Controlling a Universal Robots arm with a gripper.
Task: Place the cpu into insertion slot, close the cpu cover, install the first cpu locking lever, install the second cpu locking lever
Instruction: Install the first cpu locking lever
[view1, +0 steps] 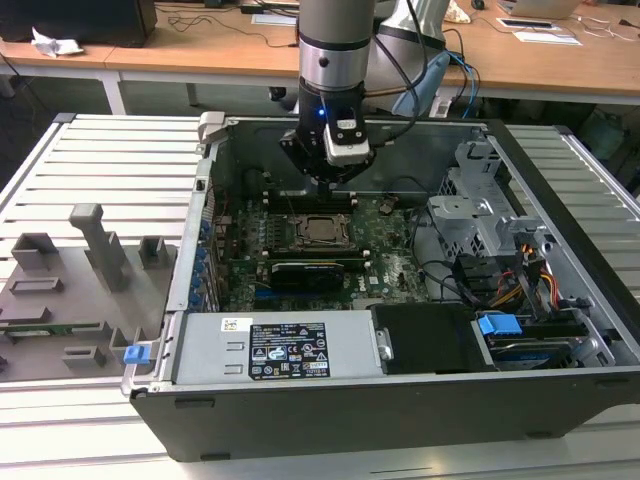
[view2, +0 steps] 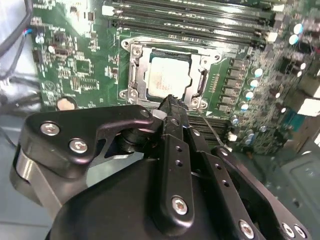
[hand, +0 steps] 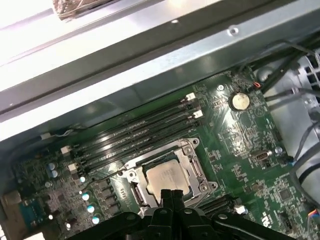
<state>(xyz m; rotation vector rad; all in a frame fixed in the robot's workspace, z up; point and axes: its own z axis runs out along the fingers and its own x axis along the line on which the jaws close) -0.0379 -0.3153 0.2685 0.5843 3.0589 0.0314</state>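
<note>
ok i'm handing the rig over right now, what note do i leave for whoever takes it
Tool: shut, holding nothing, hovering low over the socket.
Things: the cpu lies flat in the insertion slot, metal face up. The cpu cover appears to be lying down around it.
Done: cpu placed, and the cover looks closed.
Left: the two locking levers. A thin wire lever juts out sideways from the socket in the first wrist view. I cannot tell whether either lever is latched, so check both.
</note>
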